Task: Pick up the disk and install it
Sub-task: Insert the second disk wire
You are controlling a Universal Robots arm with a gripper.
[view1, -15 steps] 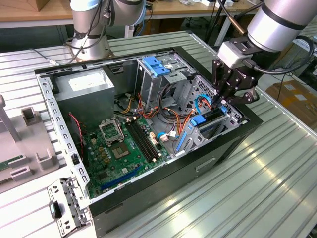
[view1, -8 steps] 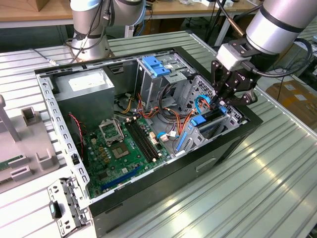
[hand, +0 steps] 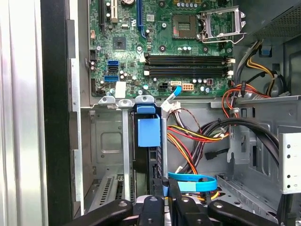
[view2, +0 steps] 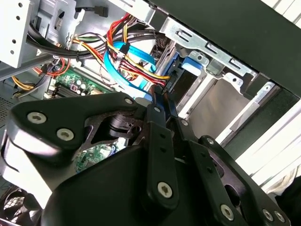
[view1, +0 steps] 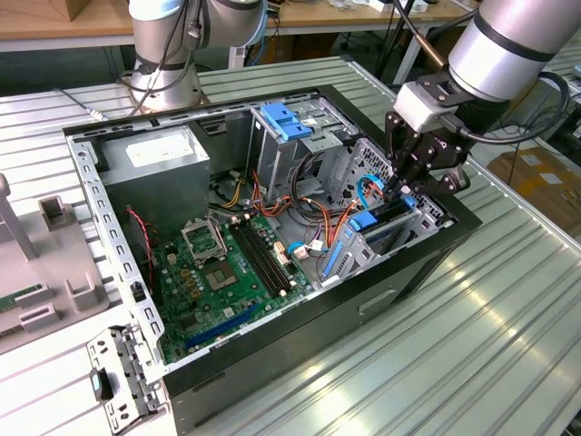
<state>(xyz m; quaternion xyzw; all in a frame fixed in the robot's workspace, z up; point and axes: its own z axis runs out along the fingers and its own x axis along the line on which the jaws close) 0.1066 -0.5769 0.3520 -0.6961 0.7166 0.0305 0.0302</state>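
I've got the gripper (view1: pixel 406 186) right-centre of the exterior view, fingers down at the end of the disk (hand: pixel 148 141), which sits edge-on in its bay, lower centre of the first wrist view. Risk imo: blue cable (hand: pixel 193 181) and wire bundle (hand: pixel 197 136) close by, could snag.

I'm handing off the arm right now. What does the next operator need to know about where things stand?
Gripper: down inside the computer case, at the disk's end; I cannot tell if it grips.
Disk: standing on edge in the drive bay, on the exterior view's right, blue carrier showing.
Done: disk picked up and brought into the bay.
Left: full seating is not confirmed from these views.
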